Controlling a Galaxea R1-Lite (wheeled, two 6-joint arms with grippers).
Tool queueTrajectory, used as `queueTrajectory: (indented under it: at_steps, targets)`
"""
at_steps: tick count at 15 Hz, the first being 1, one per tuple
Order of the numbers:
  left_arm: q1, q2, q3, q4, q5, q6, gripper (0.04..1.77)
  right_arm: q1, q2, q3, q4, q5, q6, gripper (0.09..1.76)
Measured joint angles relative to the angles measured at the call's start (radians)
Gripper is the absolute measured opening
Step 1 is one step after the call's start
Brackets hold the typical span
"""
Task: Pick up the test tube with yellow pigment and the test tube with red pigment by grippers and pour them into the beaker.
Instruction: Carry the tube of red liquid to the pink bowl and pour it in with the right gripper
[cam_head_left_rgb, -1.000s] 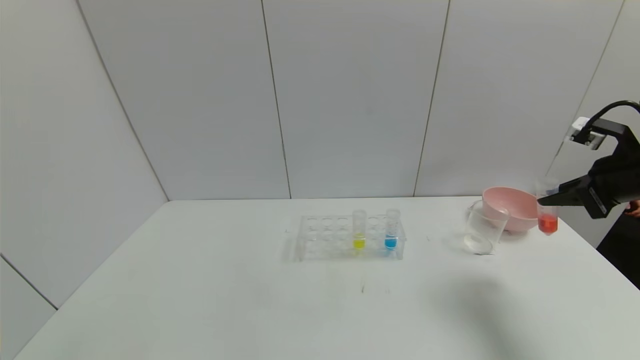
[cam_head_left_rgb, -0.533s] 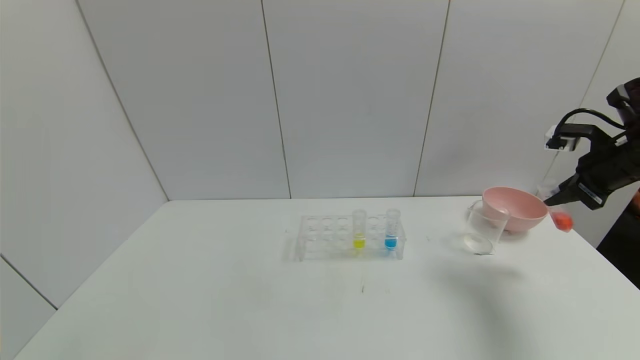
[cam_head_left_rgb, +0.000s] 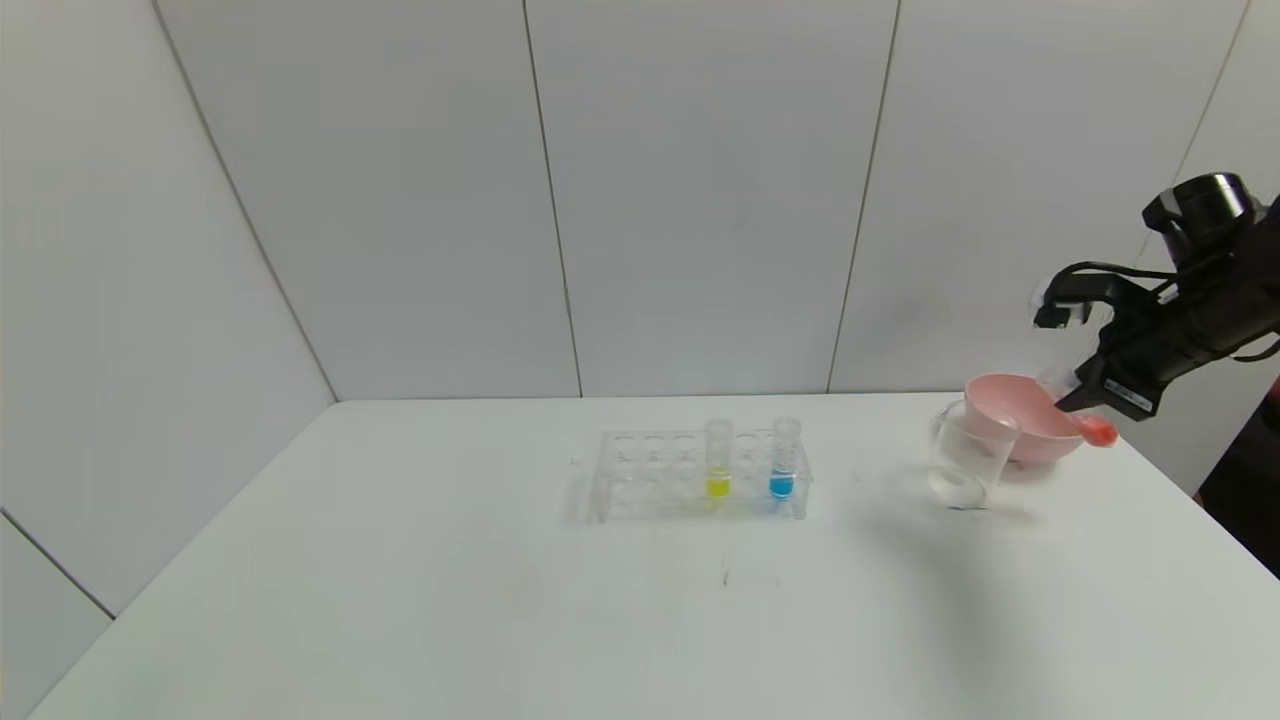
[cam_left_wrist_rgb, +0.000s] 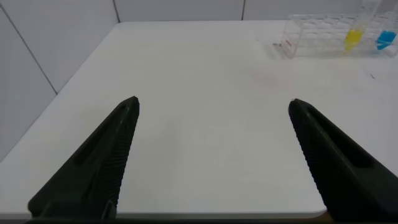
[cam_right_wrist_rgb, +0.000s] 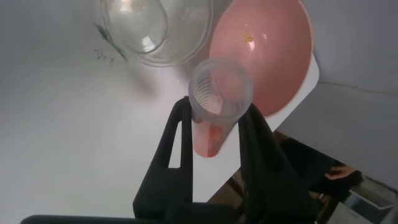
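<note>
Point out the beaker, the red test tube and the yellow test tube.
beaker (cam_head_left_rgb: 965, 462): head view, clear side wall.
red test tube (cam_right_wrist_rgb: 219, 93): right wrist view, open rim.
yellow test tube (cam_head_left_rgb: 718, 486): head view, yellow liquid at its bottom.

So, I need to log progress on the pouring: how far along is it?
Nothing is poured yet: the beaker looks empty of colour. In hand: the right gripper is shut on the red tube, tilted beside the pink bowl near the beaker. Left: pouring the red, then the yellow tube, which stands in the rack. The left gripper is open, away from the rack.
</note>
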Motion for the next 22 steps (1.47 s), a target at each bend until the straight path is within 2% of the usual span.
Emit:
queueTrajectory:
  at_steps: [5, 11, 15, 22]
  targets:
    - [0.0, 0.0, 0.0, 0.0, 0.0, 0.0, 1.72, 0.048, 0.014, -0.001, -0.01, -0.061, -0.056, 0.5]
    - [0.0, 0.0, 0.0, 0.0, 0.0, 0.0, 1.72, 0.124, 0.024, -0.003, -0.019, -0.206, -0.101, 0.5]
    - [0.0, 0.0, 0.0, 0.0, 0.0, 0.0, 1.72, 0.145, 0.029, -0.003, -0.023, -0.305, -0.139, 0.5]
    - [0.0, 0.0, 0.0, 0.0, 0.0, 0.0, 1.72, 0.164, 0.032, -0.002, 0.0, -0.379, -0.183, 0.5]
